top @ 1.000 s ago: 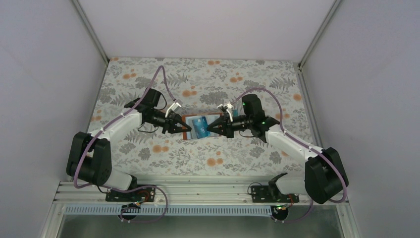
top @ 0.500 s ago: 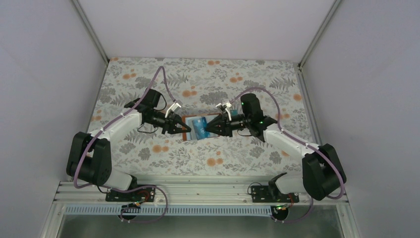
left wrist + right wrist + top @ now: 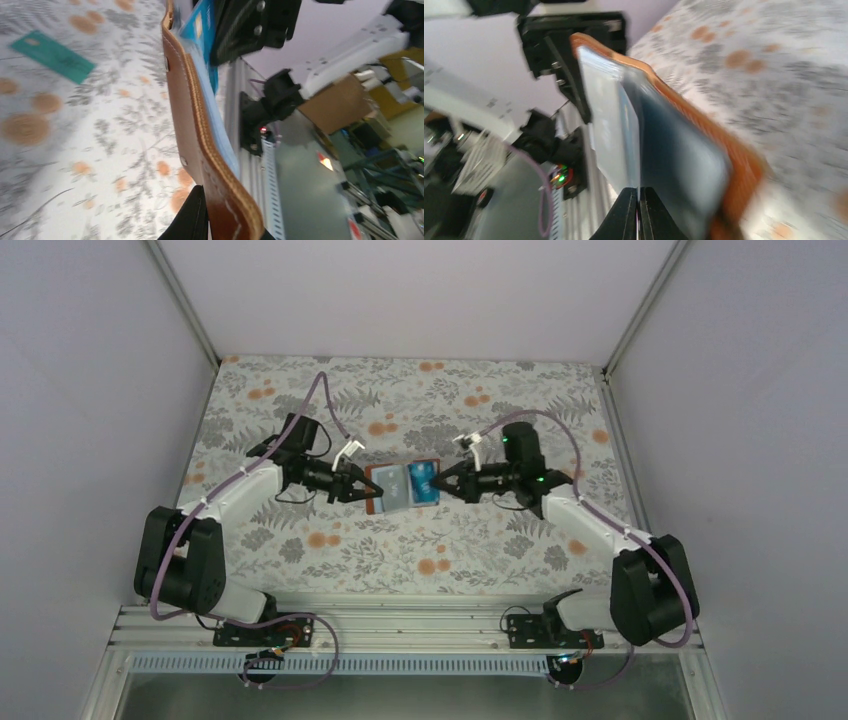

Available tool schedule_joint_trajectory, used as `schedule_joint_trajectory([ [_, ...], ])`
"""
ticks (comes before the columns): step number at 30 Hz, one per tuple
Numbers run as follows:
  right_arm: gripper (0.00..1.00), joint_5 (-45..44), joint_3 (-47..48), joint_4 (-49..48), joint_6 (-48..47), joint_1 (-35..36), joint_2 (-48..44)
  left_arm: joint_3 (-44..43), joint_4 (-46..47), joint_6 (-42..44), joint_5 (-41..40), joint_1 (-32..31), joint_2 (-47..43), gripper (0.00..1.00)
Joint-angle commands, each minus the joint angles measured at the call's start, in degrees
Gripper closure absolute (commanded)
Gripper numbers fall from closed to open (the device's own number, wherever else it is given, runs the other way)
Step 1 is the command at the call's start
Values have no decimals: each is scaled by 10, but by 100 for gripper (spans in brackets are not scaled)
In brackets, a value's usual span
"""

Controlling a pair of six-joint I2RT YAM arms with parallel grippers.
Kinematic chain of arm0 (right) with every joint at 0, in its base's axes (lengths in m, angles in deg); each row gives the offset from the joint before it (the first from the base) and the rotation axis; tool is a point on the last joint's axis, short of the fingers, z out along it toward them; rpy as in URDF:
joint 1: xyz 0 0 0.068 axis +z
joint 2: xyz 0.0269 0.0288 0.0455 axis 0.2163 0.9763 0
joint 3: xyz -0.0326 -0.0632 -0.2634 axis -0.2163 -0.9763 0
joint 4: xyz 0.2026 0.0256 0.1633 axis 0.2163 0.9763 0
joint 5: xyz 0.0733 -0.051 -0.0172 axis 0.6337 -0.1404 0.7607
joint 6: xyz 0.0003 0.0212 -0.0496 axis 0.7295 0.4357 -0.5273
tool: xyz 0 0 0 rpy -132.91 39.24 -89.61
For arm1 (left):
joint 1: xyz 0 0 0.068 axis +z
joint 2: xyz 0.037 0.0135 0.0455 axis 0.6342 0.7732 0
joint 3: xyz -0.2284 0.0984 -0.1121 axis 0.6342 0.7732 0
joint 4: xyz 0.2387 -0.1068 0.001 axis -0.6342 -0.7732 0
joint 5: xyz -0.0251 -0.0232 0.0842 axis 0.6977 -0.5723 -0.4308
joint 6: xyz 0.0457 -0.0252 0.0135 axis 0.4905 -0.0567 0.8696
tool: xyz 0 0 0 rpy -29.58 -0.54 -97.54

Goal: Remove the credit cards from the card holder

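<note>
The brown card holder point(image 3: 385, 490) hangs open above the table. My left gripper point(image 3: 360, 486) is shut on its left edge. In the left wrist view, the holder's stitched leather edge point(image 3: 200, 130) runs up from between my fingers point(image 3: 195, 220). A blue credit card point(image 3: 423, 480) sticks out of its right side, and my right gripper point(image 3: 441, 485) is shut on that card. The right wrist view shows the card edge-on point(image 3: 639, 150) above my fingertips point(image 3: 628, 210), against the pale pockets point(image 3: 606, 125). A teal-green card point(image 3: 52, 56) lies flat on the table.
A floral cloth point(image 3: 420, 400) covers the table, with plain walls on three sides. An aluminium rail point(image 3: 400, 625) carrying both arm bases runs along the near edge. The left arm's black gripper body point(image 3: 569, 45) sits close to the left of the holder.
The holder has shifted slightly toward the back. My right gripper let go briefly, shut again on the blue card, and drew back to the right.
</note>
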Motion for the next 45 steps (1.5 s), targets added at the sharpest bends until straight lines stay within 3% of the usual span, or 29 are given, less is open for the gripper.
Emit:
schedule_joint_trajectory([
  [1,96,-61,1,81,3,-103,-32,12,78,-77,-79,18,-21,98],
  [6,96,-53,-5,103,13,-178,-43,18,103,-113,-180,43,-23,98],
  [10,96,-69,20,101,40,-182,46,14,104,-120,-209,47,-28,98],
  [16,96,-24,82,79,58,-170,211,18,106,-120,-209,56,-41,98],
  [24,96,0,174,83,52,-129,348,18,111,-123,-204,58,-33,98],
  [31,96,-21,190,63,89,-119,420,19,110,-120,-199,57,-32,98],
  [39,95,-96,170,64,104,-111,411,21,111,-121,-197,58,-27,97],
  [41,87,-102,172,66,107,-109,401,21,111,-121,-195,57,-28,98],
  [45,60,-117,175,85,100,-107,355,21,109,-118,-187,58,-30,98],
])
